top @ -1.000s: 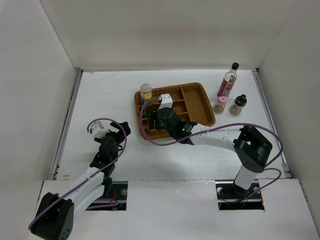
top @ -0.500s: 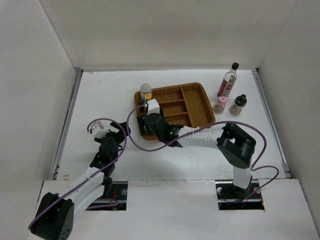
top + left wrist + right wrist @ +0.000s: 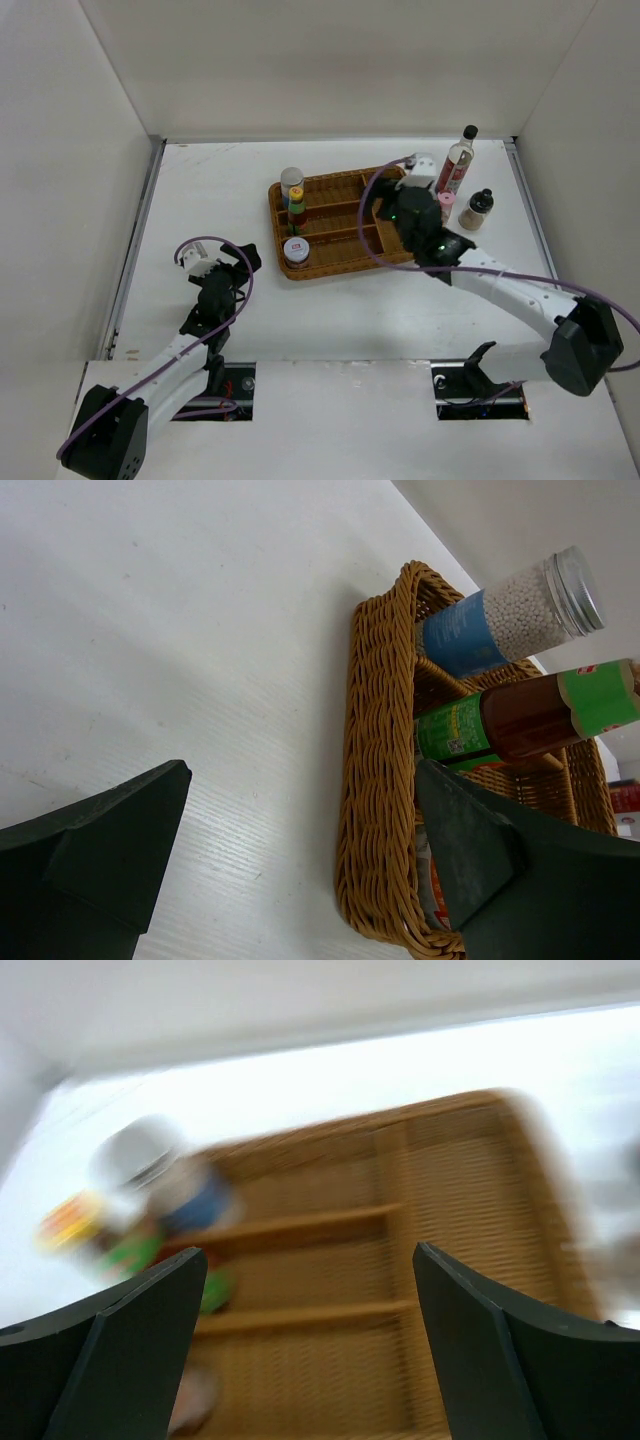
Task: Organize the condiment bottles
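Nearby: wicker tray [image 3: 345,235] under right gripper [image 3: 307,1252]
Pink-lidded shaker [image 3: 443,200]: just right of that gripper
Right gripper: spread wide, empty
Left gripper [image 3: 302,770]: spread wide, empty

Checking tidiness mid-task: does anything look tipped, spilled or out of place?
Nothing stands out. The blue-labelled jar, green-yellow-capped bottle and red-labelled shaker stand upright at the left end of the wicker tray; the tall clear bottle, pink-lidded shaker and black-capped shaker stand upright on the table right of it. No spill shows.
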Available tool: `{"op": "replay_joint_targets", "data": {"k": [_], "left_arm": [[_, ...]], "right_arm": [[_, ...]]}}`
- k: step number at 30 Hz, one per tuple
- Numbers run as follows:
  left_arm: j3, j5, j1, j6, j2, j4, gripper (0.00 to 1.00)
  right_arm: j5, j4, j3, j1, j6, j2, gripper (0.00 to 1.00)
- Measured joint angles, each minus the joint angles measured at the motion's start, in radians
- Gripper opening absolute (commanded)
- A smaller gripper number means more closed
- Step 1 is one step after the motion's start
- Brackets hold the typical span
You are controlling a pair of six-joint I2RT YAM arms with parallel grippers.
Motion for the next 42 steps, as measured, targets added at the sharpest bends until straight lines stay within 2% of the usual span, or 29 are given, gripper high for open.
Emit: {"op": "replay_joint_targets", "data": {"k": [6, 12, 17, 21, 23, 27, 29, 33, 37, 42], "left_arm": [[0.0, 0.0, 0.006, 0.0, 0.0, 0.0, 1.0], [0.0, 0.0, 0.006, 0.0, 0.015, 0.007, 1.0], [0.0, 0.0, 0.01, 0.0, -0.002, 0.007, 1.0], [0.0, 0.0, 0.013, 0.0, -0.013, 0.009, 1.0], [0.0, 0.0, 0.013, 0.0, -0.003, 0.01, 1.0], [0.0, 0.001, 0.013, 0.0, 0.015, 0.011, 1.0], [0.0, 0.001, 0.013, 0.0, 0.015, 0.012, 1.0], [0.0, 0.001, 0.013, 0.0, 0.015, 0.013, 1.0], [0.0, 0.001, 0.013, 0.0, 0.02, 0.018, 1.0], [0.0, 0.001, 0.013, 0.0, 0.031, 0.021, 1.0]], "right_arm": [[0.082, -0.076, -0.006, -0.325, -0.001, 0.041, 0.93], [0.072, -0.165, 0.034, -0.489, -0.005, 0.183, 0.95], [0.047, -0.181, 0.093, -0.523, -0.01, 0.291, 0.94], [0.027, -0.183, 0.124, -0.541, -0.011, 0.352, 0.86], [0.023, -0.183, 0.142, -0.547, -0.012, 0.381, 0.78], [0.014, -0.18, 0.155, -0.557, -0.018, 0.411, 0.53], [0.012, -0.18, 0.158, -0.559, -0.019, 0.412, 0.45], [0.015, -0.182, 0.159, -0.559, -0.024, 0.392, 0.44], [0.044, -0.177, 0.153, -0.538, -0.056, 0.275, 0.44], [0.055, -0.129, 0.229, -0.434, -0.103, 0.192, 0.45]]}}
